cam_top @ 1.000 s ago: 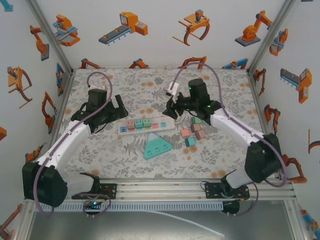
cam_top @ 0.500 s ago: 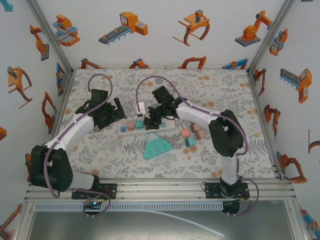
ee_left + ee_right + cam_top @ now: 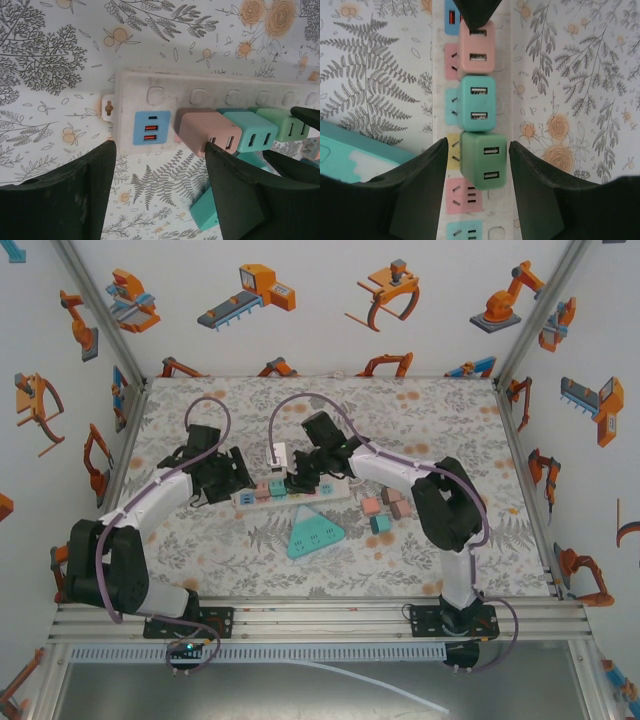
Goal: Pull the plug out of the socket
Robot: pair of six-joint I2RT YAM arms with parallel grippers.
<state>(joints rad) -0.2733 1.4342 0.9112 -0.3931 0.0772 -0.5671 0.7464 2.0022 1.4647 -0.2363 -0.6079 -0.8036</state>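
Left gripper (image 3: 159, 150): jaws spread, closed on nothing. Just ahead of the gap between them lies the end of the white power strip (image 3: 200, 85) with its blue USB panel (image 3: 151, 127). The far-side finger in the left wrist view reaches the lower corner of the pink plug (image 3: 205, 130); whether it touches cannot be told.

Seated in the strip, in a row and touching one another: the pink plug, a teal plug (image 3: 247, 130), then the green plug (image 3: 484, 160).

Right gripper (image 3: 477, 147): jaws straddle the green plug. One finger sits just beside its edge and a sliver of strip shows at the other. Whether they press the plug cannot be told.

Beside the right jaws, off the strip, lies a teal triangular socket block (image 3: 313, 532). Beyond it, well apart from both jaws, is a cluster of loose plugs (image 3: 385, 505).
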